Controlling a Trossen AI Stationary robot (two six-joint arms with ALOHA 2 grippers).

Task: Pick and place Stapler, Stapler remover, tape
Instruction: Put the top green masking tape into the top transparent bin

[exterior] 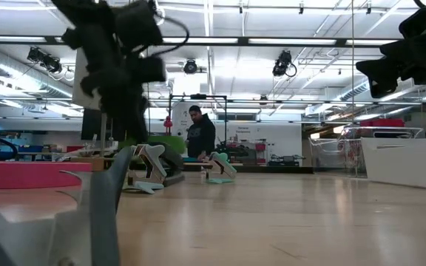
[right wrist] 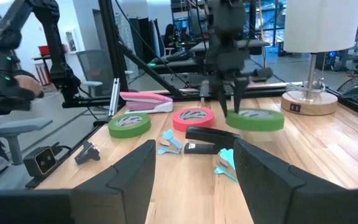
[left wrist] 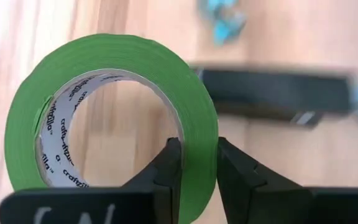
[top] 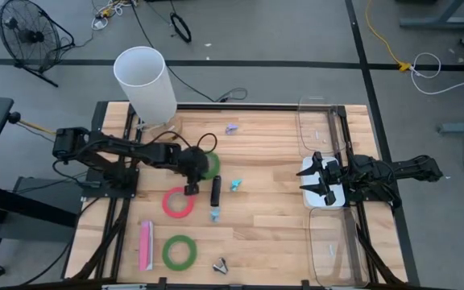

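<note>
So my left gripper (left wrist: pixel 197 171) is pinched shut on the wall of a green tape roll (left wrist: pixel 114 118), one finger inside the ring and one outside, near the lamp (top: pixel 145 83) end of the table (top: pixel 272 213), while my right gripper (top: pixel 316 179) just waits with fingers spread by the clear bins.

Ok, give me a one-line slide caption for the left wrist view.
Left gripper shut on the wall of a green tape roll, with a black stapler on the wooden table beyond.
</note>
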